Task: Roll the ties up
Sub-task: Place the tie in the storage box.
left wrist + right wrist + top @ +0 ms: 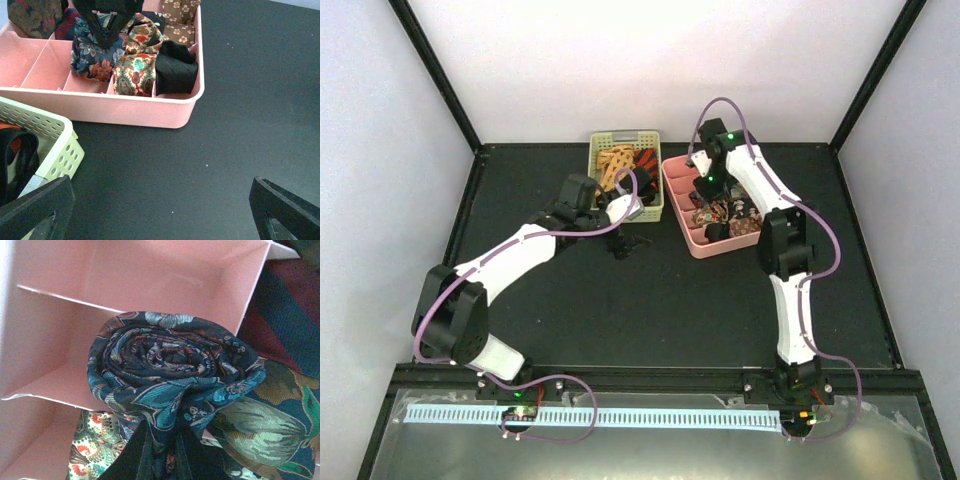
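A matte black table (650,310) fills the floor of a cell with plain white walls (650,60) and black corner posts. At its far middle stand a pale green slatted basket (625,135) and, just to its right, a pink divided tray (125,112), close together but apart.

The basket holds loose ties: an orange lattice tie (615,160) beside a red and black bundle (645,160).

The right gripper (106,35) hangs over the tray, clamped on the dark navy floral tie (170,365), which is wound into a tight coil above an open compartment. Next to it in the near compartments sit a cream paisley coil (135,75) and a black coil (175,67).

The left gripper (162,182) hovers above bare table in front of the basket, fingers spread wide and holding nothing.
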